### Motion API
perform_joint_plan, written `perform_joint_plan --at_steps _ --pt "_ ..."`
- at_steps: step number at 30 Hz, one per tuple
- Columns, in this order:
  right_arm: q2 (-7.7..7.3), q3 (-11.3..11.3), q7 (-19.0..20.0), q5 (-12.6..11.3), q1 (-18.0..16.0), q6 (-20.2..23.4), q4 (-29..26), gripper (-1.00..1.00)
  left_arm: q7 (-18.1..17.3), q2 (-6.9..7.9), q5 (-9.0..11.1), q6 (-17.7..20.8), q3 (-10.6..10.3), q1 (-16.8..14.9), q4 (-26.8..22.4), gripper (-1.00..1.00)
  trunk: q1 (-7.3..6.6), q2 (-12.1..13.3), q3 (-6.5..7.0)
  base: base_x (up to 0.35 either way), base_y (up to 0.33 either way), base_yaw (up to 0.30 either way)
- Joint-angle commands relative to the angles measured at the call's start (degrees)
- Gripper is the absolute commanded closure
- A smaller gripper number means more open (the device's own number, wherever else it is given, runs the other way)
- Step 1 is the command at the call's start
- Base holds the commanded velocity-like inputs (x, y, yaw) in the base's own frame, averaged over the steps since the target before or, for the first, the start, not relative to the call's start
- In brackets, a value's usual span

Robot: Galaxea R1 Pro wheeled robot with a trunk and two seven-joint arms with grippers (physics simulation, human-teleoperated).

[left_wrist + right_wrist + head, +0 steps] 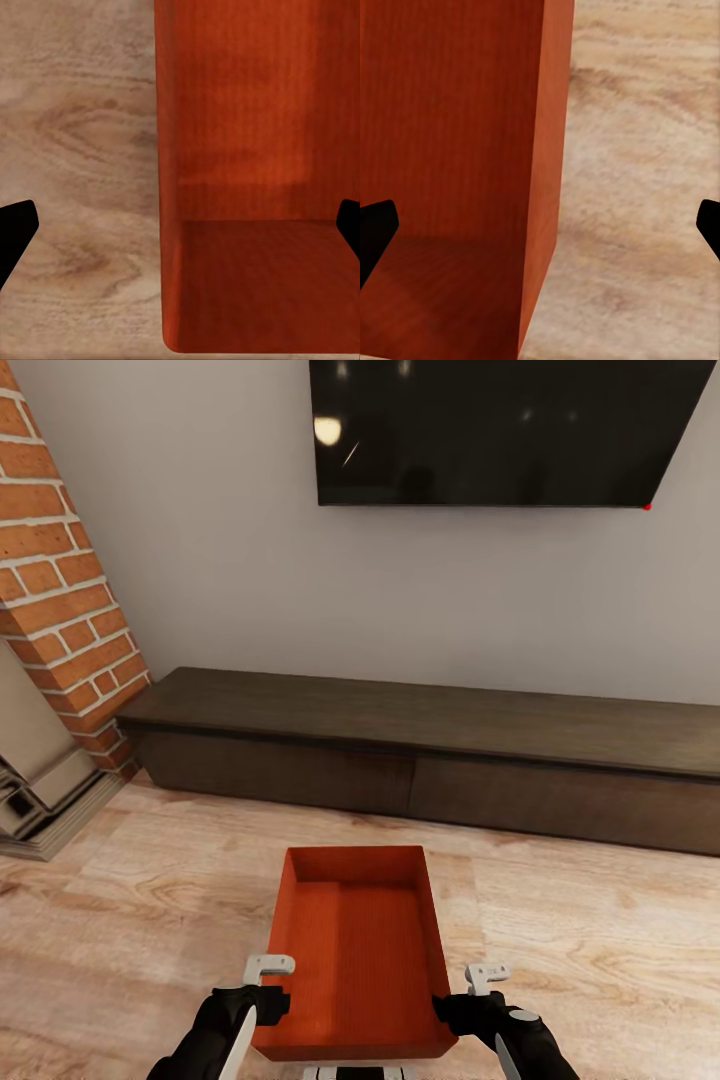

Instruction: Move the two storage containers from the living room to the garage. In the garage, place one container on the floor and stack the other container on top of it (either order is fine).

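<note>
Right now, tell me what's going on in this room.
The robot stands in the living room, facing the dark low cabinet under the wall TV, brick fireplace to its left. One red-orange storage container sits between its arms over the wood-plank floor. The left tool straddles the container's left wall and the right tool its right wall, fingers spread wide in both wrist views. The container is resting on the floor.

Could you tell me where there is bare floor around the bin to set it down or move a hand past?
Bare wood floor lies either side of the storage container, and a strip runs between it and the dark cabinet. Crowded: the container's near end, flanked by left gripper and right gripper, and the fireplace corner.
</note>
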Motion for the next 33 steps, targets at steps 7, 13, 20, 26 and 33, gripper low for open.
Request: perform_joint_plan --at_steps 7,13,20,26,33 --pt "0.01 0.02 0.24 0.28 -0.01 0.31 -0.1 -1.0 0.2 -0.09 -0.11 0.29 -0.1 -0.01 -0.07 -1.0 0.21 -0.42 -0.23 0.0 0.0 0.0" --pt "0.01 0.1 0.24 0.29 -0.01 0.31 -0.1 -1.0 0.2 -0.16 -0.11 0.29 -0.1 -0.01 -0.07 -1.0 0.87 -1.62 -0.77 0.0 0.0 0.0" --pt "0.01 0.12 0.24 0.35 -0.01 0.31 -0.1 -1.0 0.2 -0.08 -0.11 0.26 -0.1 -0.01 -0.07 -1.0 0.87 -1.62 -0.77 0.0 0.0 0.0" --pt "0.01 0.2 0.24 0.36 -0.01 0.31 -0.1 -1.0 0.2 -0.12 -0.11 0.27 -0.1 -0.01 -0.07 -1.0 0.87 -1.62 -0.77 0.0 0.0 0.0" --pt "0.01 0.25 0.27 0.36 -0.01 0.31 -0.1 -1.0 0.2 -0.17 -0.11 0.26 -0.1 -0.01 -0.07 -1.0 0.87 -1.62 -0.77 0.0 0.0 0.0"
